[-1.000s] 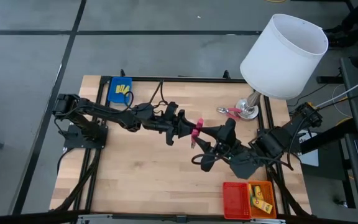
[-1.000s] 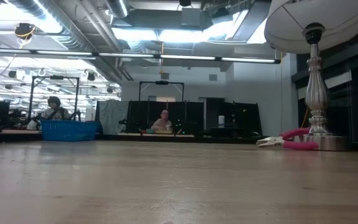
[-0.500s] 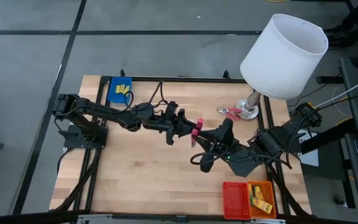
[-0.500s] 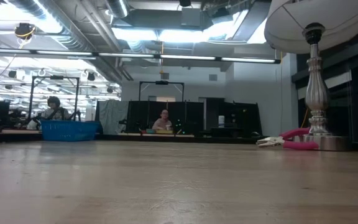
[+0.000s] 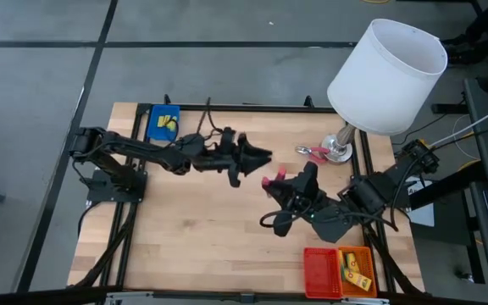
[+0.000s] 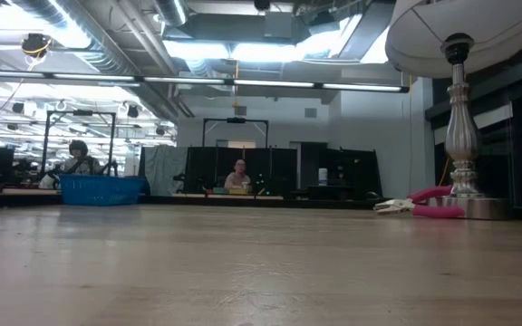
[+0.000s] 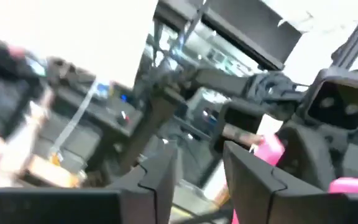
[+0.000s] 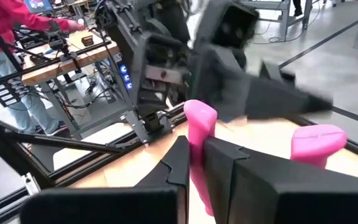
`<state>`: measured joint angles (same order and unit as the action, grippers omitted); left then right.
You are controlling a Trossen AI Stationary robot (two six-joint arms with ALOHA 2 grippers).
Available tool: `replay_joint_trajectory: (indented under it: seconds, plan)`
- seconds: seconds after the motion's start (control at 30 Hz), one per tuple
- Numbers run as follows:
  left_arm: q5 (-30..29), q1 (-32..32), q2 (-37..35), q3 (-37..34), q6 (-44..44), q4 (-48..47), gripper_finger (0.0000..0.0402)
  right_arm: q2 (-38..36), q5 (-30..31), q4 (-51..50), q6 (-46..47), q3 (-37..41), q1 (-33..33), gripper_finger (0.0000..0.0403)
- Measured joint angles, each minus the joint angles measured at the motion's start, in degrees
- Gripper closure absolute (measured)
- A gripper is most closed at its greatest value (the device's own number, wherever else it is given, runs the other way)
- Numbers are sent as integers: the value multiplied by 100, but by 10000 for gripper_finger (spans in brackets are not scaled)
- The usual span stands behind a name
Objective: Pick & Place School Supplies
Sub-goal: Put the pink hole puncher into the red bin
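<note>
A pink-handled plier-like tool point(image 5: 269, 180) hangs in the air over the middle of the table, with my right gripper point(image 5: 278, 185) shut on it. My left gripper point(image 5: 263, 155) stands open a little beyond it toward the far edge, nothing between its fingers point(image 7: 160, 177). A second pink-handled tool point(image 5: 312, 152) lies flat on the table against the lamp's base. Yellow pieces lie in the blue tray point(image 5: 153, 129), and yellow packets lie in the orange tray point(image 5: 368, 254). My right gripper pinches one pink handle point(image 8: 199, 134) of the tool between its two fingers point(image 8: 178, 163). The fingers come roughly level from the table's right and lie across the handle. The other handle point(image 8: 316, 142) sticks out free beside them. The tool is clear of the table.
A lamp with a white shade point(image 5: 388, 74) stands at the far right on a metal base point(image 6: 465, 204). A red tray point(image 5: 320, 273) sits beside the orange one at the near right edge. People sit at benches in the room behind the table.
The pink-handled tool has passed from my left gripper to my right one. My left gripper has let go of it and drawn back toward the table's far edge. The tool stays in the air over the middle of the table.
</note>
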<state>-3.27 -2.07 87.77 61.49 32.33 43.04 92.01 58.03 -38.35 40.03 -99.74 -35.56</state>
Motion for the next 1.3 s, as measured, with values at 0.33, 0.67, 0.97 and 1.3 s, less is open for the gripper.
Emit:
replay_joint_trajectory:
  seconds: [0.33,0.67,0.97,1.3]
  plan:
    - [-286,711,-1068,0,-1553,-754,259,49,-479,-893,1962,-2,-353,383]
    - [-389,938,-2316,0,-2159,-2565,284,1002,-2167,-3051,7165,0,-1162,383]
    - [-474,633,-2513,-4,-2115,-3110,303,1728,-3412,-3049,8647,4,-1912,383]
    - [-842,126,-2385,-20,-2097,-3317,306,2017,-3880,-3696,8552,2,-2293,387]
